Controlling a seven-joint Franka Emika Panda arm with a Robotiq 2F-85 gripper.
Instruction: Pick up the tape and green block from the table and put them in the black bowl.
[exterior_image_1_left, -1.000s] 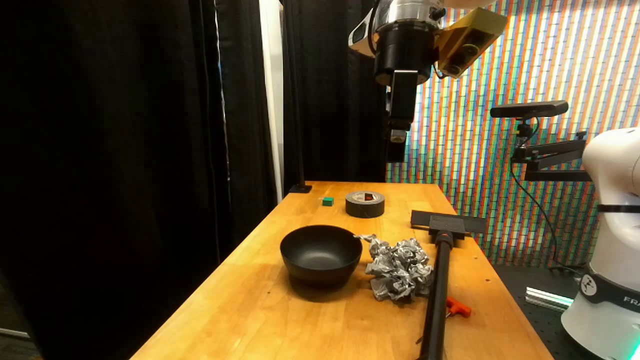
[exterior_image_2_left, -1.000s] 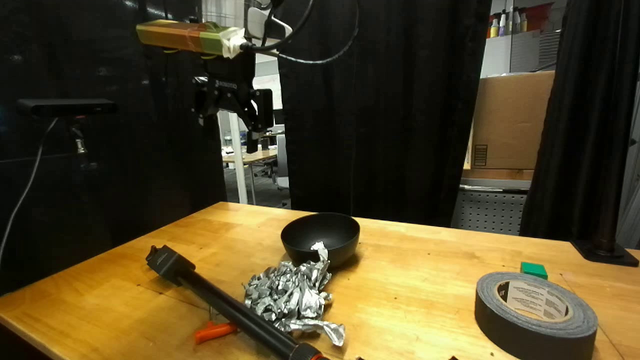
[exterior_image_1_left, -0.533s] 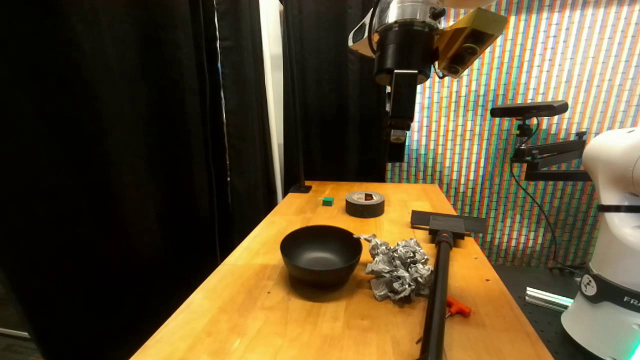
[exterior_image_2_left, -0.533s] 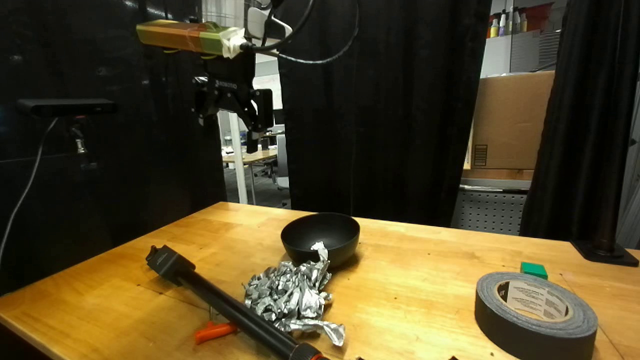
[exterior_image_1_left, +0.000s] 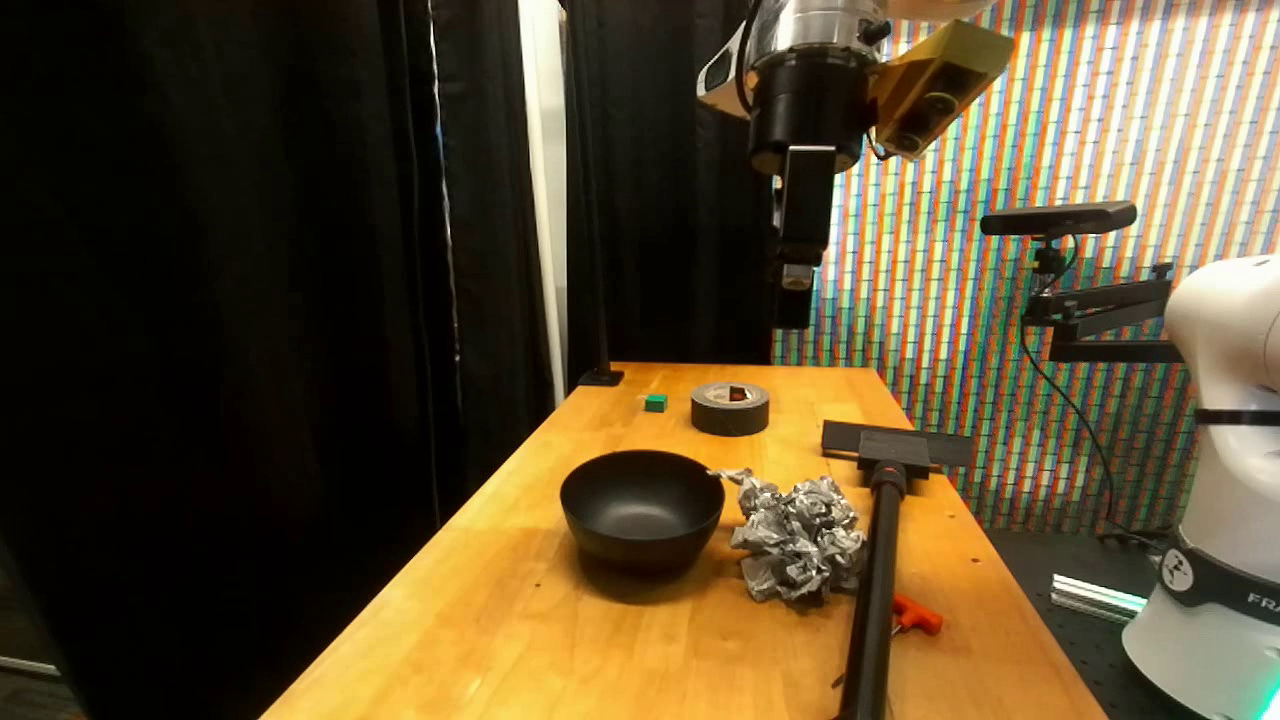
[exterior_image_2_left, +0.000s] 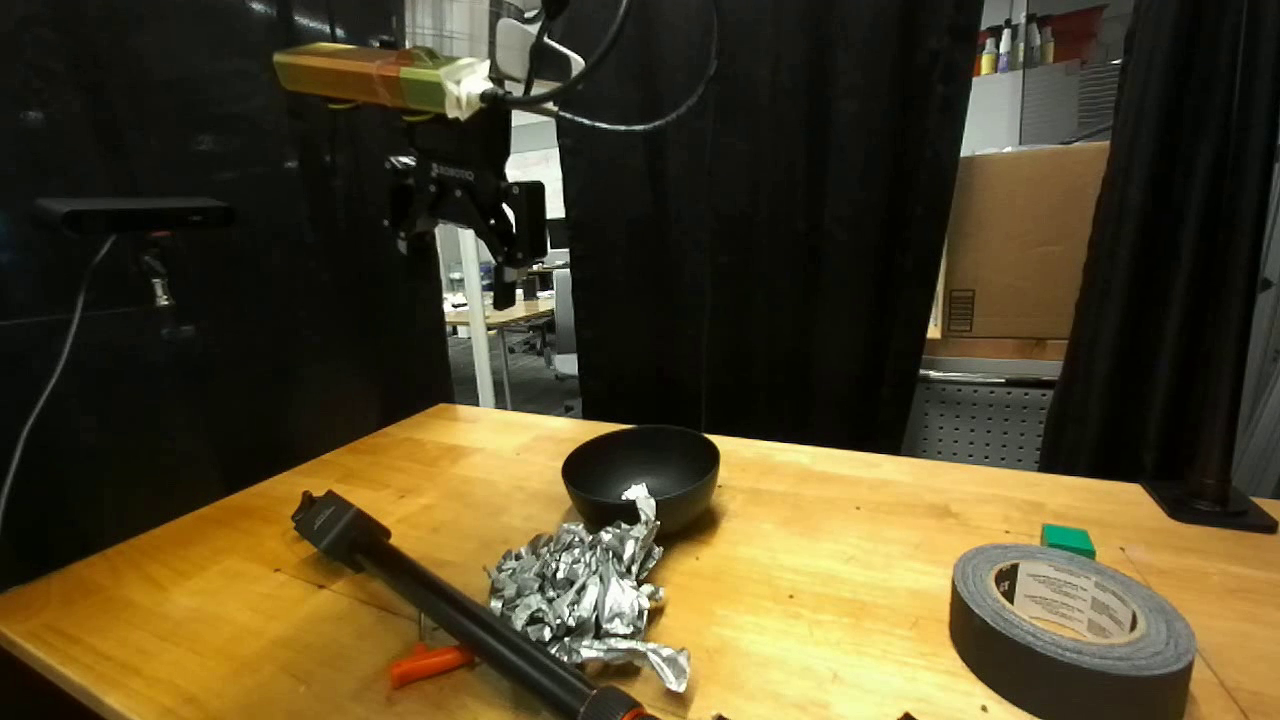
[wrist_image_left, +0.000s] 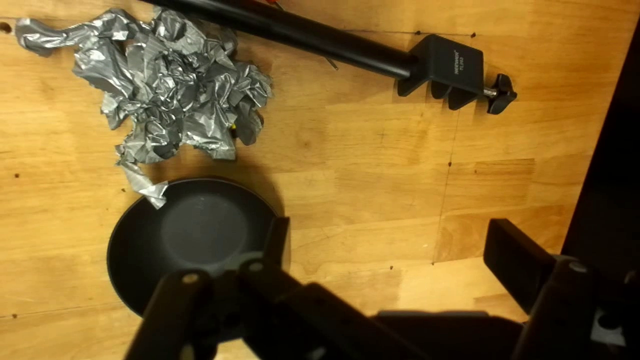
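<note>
Gripper (wrist_image_left: 390, 230) now slightly lower, jaws wide apart, black bowl (wrist_image_left: 200, 227) below, partly behind one jaw in wrist view.

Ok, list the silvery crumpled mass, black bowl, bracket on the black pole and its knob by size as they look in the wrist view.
Largest: silvery mass and black bowl, too close to rank, as the gripper hides part of the bowl.
Next: bracket.
Smallest: knob.

Table (wrist_image_left: 360, 170): wrist view is looking down, exterior views are facing across
Black bowl (wrist_image_left: 202, 227): all three are sharing it
</note>
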